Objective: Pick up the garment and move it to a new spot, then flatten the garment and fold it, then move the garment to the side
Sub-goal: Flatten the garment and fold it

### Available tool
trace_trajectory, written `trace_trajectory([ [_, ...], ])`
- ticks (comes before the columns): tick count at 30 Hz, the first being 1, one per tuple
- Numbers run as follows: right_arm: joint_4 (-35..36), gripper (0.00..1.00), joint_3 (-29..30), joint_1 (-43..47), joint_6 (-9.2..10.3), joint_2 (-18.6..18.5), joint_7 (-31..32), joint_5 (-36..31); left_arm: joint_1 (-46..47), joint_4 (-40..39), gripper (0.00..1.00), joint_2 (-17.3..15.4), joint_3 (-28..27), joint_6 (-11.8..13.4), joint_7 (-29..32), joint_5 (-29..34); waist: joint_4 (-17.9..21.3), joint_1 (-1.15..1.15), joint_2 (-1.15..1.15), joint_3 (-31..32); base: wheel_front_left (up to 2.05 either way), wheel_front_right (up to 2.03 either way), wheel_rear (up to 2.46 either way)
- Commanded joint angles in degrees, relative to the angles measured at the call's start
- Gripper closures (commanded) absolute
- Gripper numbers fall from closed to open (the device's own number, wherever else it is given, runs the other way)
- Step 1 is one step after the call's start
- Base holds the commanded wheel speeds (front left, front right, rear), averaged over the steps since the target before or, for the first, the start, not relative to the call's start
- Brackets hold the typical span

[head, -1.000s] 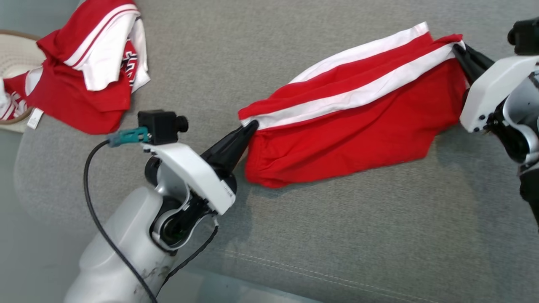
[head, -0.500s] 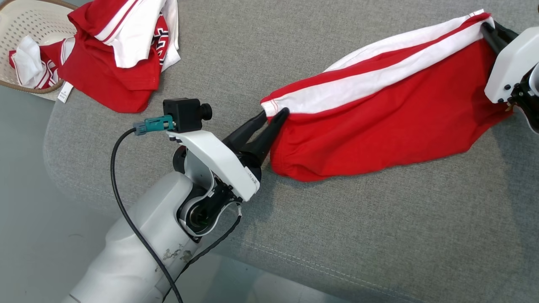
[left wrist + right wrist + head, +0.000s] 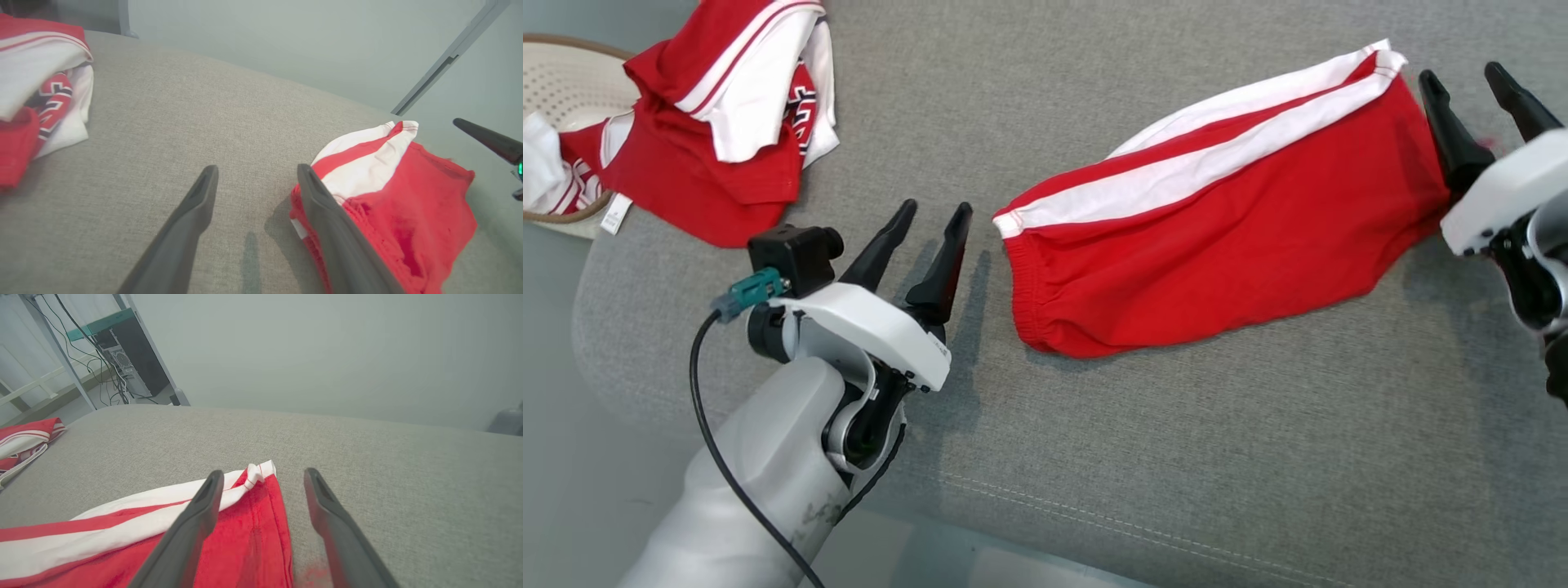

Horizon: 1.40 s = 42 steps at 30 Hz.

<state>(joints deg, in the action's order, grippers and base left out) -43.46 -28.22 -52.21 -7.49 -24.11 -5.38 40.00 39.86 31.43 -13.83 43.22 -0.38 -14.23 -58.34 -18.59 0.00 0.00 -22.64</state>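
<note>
The garment (image 3: pixel 1217 220), red shorts with two white stripes, lies stretched out flat on the grey cushion (image 3: pixel 1176 457), slanting from lower left to upper right. My left gripper (image 3: pixel 935 214) stands open just left of its waistband end, apart from the cloth. In the left wrist view the left gripper (image 3: pixel 257 169) has bare cushion between its fingers, and the garment (image 3: pixel 400 196) lies beside the right finger. My right gripper (image 3: pixel 1460 75) is open at the garment's far right end. In the right wrist view the right gripper (image 3: pixel 263 473) hovers over the hem corner of the garment (image 3: pixel 122 526).
A heap of red and white clothes (image 3: pixel 727 122) lies at the cushion's far left, spilling from a pale perforated basket (image 3: pixel 572 73). The same heap (image 3: pixel 32 81) shows at the left of the left wrist view. The cushion's stitched front edge (image 3: pixel 1045 506) runs along the bottom.
Both grippers have opened and let go of the garment's ends. The left gripper has drawn back leftward off the waistband. The garment now rests slack on the cushion. The head camera shifted.
</note>
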Motion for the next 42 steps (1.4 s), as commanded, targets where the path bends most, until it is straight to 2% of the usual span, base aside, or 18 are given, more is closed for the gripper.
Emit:
trace_trajectory([
  [1,1.63,0.00,0.00,2.28,0.00,-0.67,-2.44,-1.20,-0.98,-2.36,0.00,-2.35,-3.54,1.75,-0.70,2.10,1.02,0.00,0.00,0.96,0.00,0.00,0.00],
  [4,1.84,0.00,2.37,5.60,0.00,0.08,-7.23,-4.62,-5.86,-7.35,0.00,-2.59,-8.04,5.82,-0.74,7.33,2.53,0.00,0.00,2.28,0.00,0.00,0.00],
  [8,4.21,0.00,7.14,10.70,0.00,2.98,-9.35,-9.81,-12.81,-13.30,0.00,-3.53,-12.30,10.35,-0.75,13.53,4.60,0.00,0.00,4.46,0.00,0.00,0.00],
  [16,16.59,0.00,17.39,24.38,0.00,9.34,-9.60,-20.00,-24.03,-20.29,0.00,-4.92,-15.71,15.74,-0.76,18.53,7.32,0.00,0.00,8.39,0.00,0.00,0.00],
  [21,20.58,0.00,20.34,31.02,0.00,12.30,-9.61,-22.93,-28.13,-22.87,0.00,-5.18,-16.17,17.26,-0.76,18.54,7.79,0.00,0.00,10.56,0.00,0.00,0.00],
  [26,21.54,0.00,21.10,33.07,0.00,13.90,-9.61,-23.99,-29.76,-24.53,0.00,-5.71,-16.19,18.04,-0.04,18.13,8.12,0.00,0.00,11.76,0.00,0.00,0.00],
  [38,20.51,0.00,20.69,32.41,0.00,14.24,-9.62,-24.32,-29.87,-26.50,0.00,-6.37,-15.75,18.95,1.33,18.20,8.06,0.00,0.00,12.01,0.00,0.00,0.00],
  [42,19.81,0.00,20.61,31.79,0.00,13.95,-9.56,-24.09,-28.93,-27.51,0.00,-5.60,-15.06,17.93,1.54,17.84,7.64,0.00,0.00,11.76,0.00,0.00,0.00],
])
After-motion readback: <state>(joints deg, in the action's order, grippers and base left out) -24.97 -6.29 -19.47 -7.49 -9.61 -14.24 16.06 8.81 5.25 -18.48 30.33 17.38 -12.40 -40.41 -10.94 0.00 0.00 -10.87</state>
